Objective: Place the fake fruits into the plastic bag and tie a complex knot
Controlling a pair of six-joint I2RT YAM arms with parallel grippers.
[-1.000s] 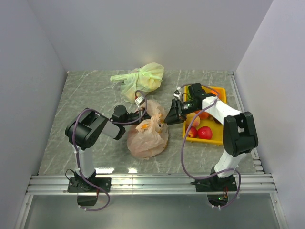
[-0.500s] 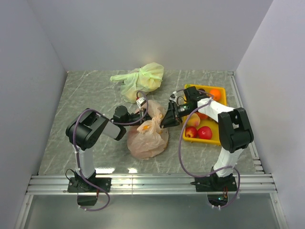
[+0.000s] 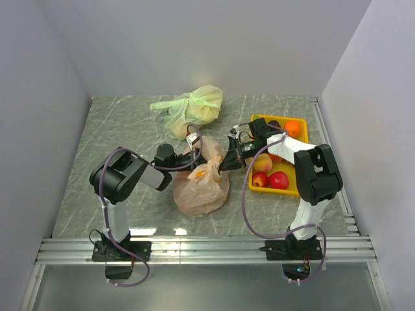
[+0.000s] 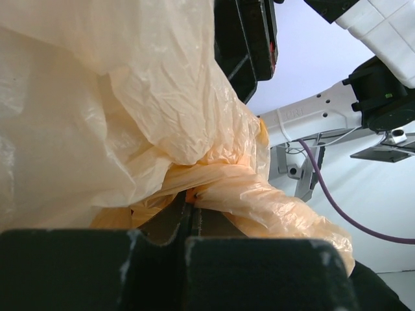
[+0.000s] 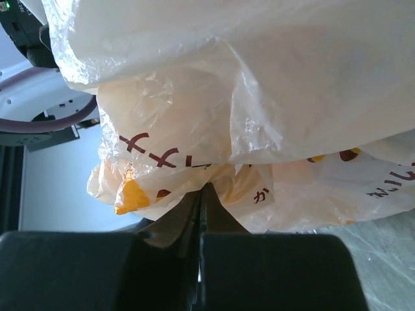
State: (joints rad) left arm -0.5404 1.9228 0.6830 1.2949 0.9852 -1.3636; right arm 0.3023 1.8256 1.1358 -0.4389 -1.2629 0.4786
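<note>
The peach-orange plastic bag (image 3: 201, 184) lies bunched on the table between the arms. My left gripper (image 3: 197, 157) is shut on a twisted handle strip of the bag (image 4: 259, 194), at its upper left. My right gripper (image 3: 224, 164) is shut on bag film (image 5: 214, 168) at its upper right. The two grippers are close together over the bag top. Fake fruits lie in the yellow tray (image 3: 293, 189): red apples (image 3: 279, 180), a peach (image 3: 262, 162), an orange (image 3: 292, 128). Any fruit inside the bag is hidden by the film.
A pale yellow-green knotted bag (image 3: 192, 108) lies at the back, behind the left gripper. The yellow tray sits at the right, under the right arm. Grey walls close in both sides. A metal rail runs along the near edge.
My right gripper has moved slightly left at the bag top, closing in on the left gripper. The bag top has bunched tighter. The left arm has barely moved.
</note>
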